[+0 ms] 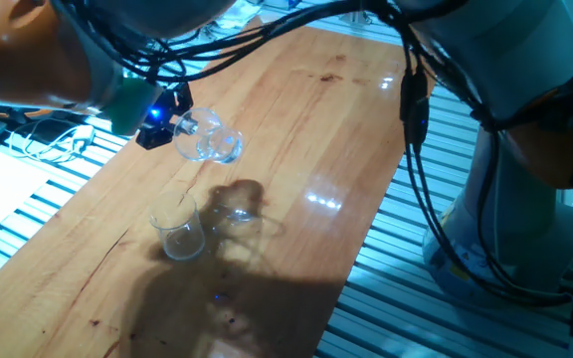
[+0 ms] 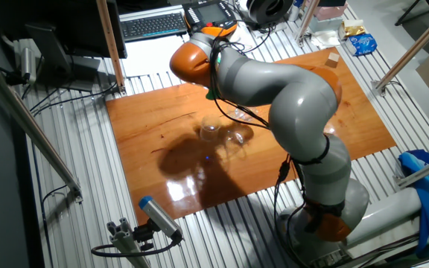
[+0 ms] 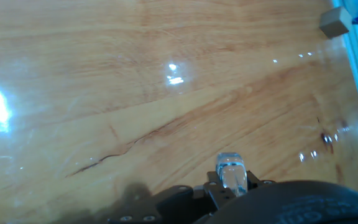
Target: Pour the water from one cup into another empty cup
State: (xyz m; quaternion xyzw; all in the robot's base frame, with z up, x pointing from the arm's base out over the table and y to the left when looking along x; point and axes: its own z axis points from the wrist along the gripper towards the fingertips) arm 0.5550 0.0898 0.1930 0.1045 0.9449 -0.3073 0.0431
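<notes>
My gripper (image 1: 172,127) is shut on the clear glass mug (image 1: 210,142) and holds it in the air, tipped on its side, above the wooden table (image 1: 306,119). The clear tumbler (image 1: 179,231) stands upright on the table, below and a little nearer than the mug, apart from it. It also shows in the other fixed view (image 2: 211,130), clear of the arm. In the hand view only a small piece of glass (image 3: 232,174) shows between the fingers. I cannot make out the water in either glass.
A small wooden block (image 2: 334,59) lies at the table's far corner, also in the hand view (image 3: 335,22). A keyboard (image 2: 153,24) and cables lie beyond the table. Slatted aluminium (image 1: 436,199) surrounds the wood. The arm's base (image 2: 326,208) stands beside the table.
</notes>
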